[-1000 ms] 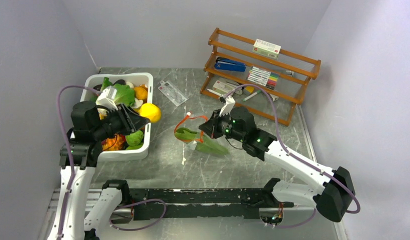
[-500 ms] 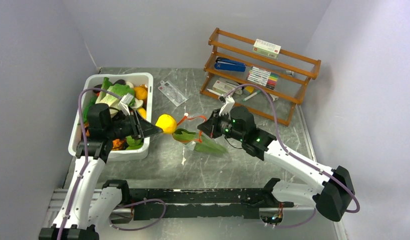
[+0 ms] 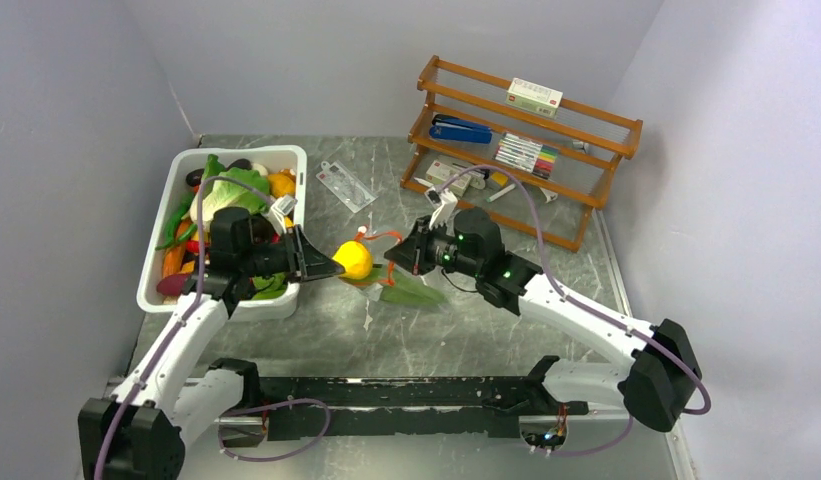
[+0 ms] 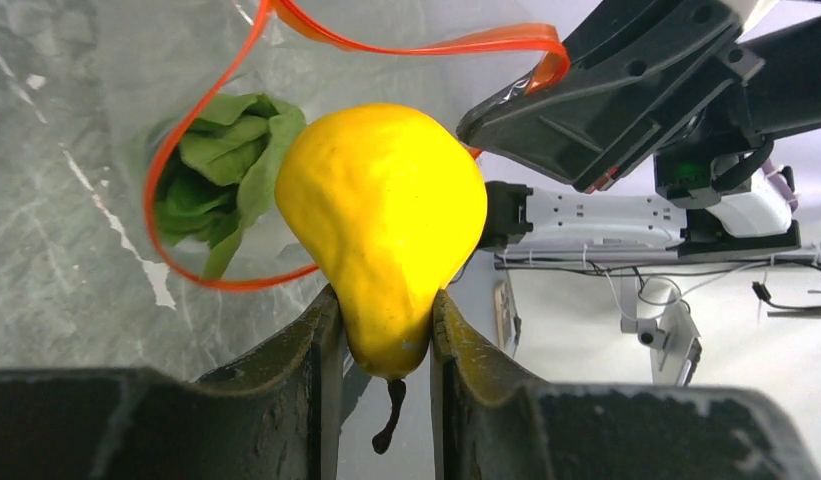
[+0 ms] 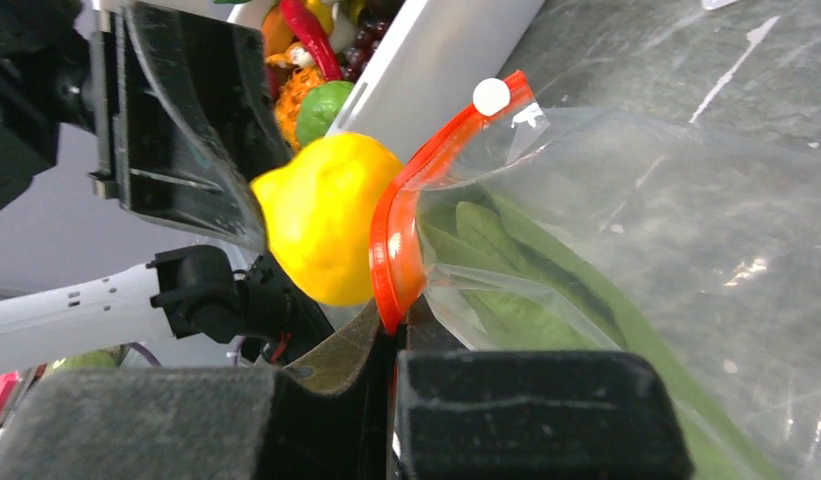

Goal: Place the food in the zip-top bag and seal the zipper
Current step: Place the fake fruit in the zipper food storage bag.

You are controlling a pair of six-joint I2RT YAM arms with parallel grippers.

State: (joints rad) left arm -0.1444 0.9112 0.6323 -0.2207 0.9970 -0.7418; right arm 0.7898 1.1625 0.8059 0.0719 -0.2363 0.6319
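Zip-top bag (image 3: 411,288) lies mid-table, its mouth facing the left arm and green leaves (image 4: 221,165) inside. Right gripper (image 5: 391,335) is clamped on the rim, propping the mouth agape. Left gripper (image 4: 381,325) pinches the yellow pear (image 4: 386,220) (stem end rearward) just outside the looped zipper (image 4: 426,45), long axis pointing in.

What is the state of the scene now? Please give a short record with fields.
left gripper: shut on the yellow pear
right gripper: shut on the zipper, holding the mouth open
zip-top bag: unsealed, green leaves inside
pear position: at the bag's mouth, not inside yet
white bin: more toy food
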